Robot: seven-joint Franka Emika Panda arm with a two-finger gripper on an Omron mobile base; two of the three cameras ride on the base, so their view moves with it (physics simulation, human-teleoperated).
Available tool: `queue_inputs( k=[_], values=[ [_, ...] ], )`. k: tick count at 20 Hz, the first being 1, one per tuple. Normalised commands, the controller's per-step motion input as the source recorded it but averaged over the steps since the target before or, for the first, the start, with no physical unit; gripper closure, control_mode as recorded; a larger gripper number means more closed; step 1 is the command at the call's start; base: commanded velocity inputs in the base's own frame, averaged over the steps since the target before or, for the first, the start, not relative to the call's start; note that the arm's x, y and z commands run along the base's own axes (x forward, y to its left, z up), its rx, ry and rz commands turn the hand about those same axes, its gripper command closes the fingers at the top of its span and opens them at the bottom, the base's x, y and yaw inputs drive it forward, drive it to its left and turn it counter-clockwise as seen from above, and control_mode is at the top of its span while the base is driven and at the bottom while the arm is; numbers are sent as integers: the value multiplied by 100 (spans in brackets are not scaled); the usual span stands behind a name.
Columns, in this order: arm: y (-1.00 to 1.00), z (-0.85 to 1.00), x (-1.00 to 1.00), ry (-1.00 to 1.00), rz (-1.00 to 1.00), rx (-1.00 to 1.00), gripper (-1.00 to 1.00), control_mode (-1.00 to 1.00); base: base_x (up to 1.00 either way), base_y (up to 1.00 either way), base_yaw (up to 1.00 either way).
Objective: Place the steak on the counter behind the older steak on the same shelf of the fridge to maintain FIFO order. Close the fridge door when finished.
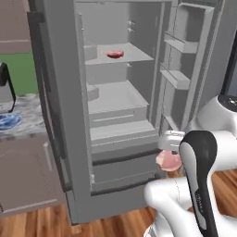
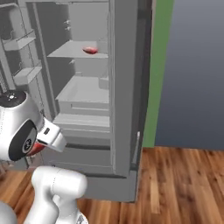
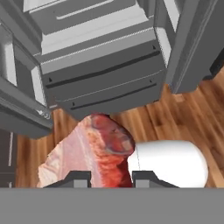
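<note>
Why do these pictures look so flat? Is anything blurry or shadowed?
Left base view: even rendered light, soft edges, only faint shading inside the fridge around the older steak. Right base view: the same softness, no glare. Hand view: the steak looms large and close, its texture smeared.

A warm brown wood-plank floor runs underfoot. On the right, a flat slate-blue wall meets a bright green wall strip. On the left, more green wall shows between a brownish-mauve upper cabinet and matching lower cabinets. The light is even and soft.
</note>
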Motion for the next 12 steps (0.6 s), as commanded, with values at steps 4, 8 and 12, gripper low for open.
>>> queue_inputs(
  k=[4,8,12],
  values=[
    [0,0,0,0,0,0,100,100,67,-17,0],
    [0,0,0,0,0,0,100,100,74,-2,-1],
    [0,0,0,0,0,0,100,100,75,0,-1]
  ],
)
